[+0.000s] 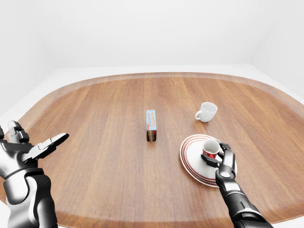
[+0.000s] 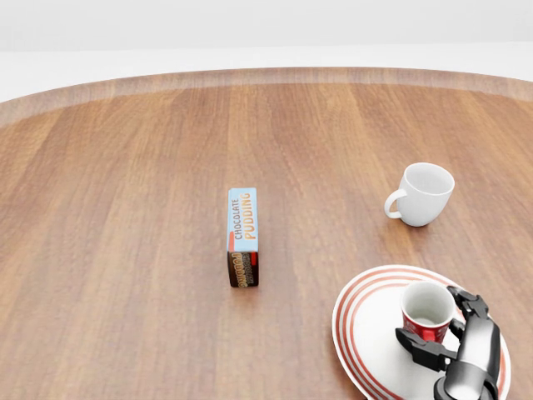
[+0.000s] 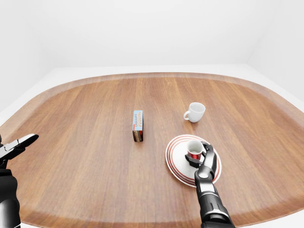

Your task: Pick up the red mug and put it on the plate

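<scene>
Left hand (image 1: 40, 147): glossy silver-white shells over black jointed segments, fingers tipped black. Right hand (image 2: 454, 342): silver-white shells over black jointed segments, grey knuckle joints, dark ribbed forearm seen below.

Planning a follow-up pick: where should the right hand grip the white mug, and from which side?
Grip the white mug round its body from the head view's right. It stands upright, its handle points left, and the right side is bare, whereas the plate crowds the lower approach.

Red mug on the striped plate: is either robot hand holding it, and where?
Right robot hand grips the small red mug round its lower body; left robot hand holds nothing.
</scene>
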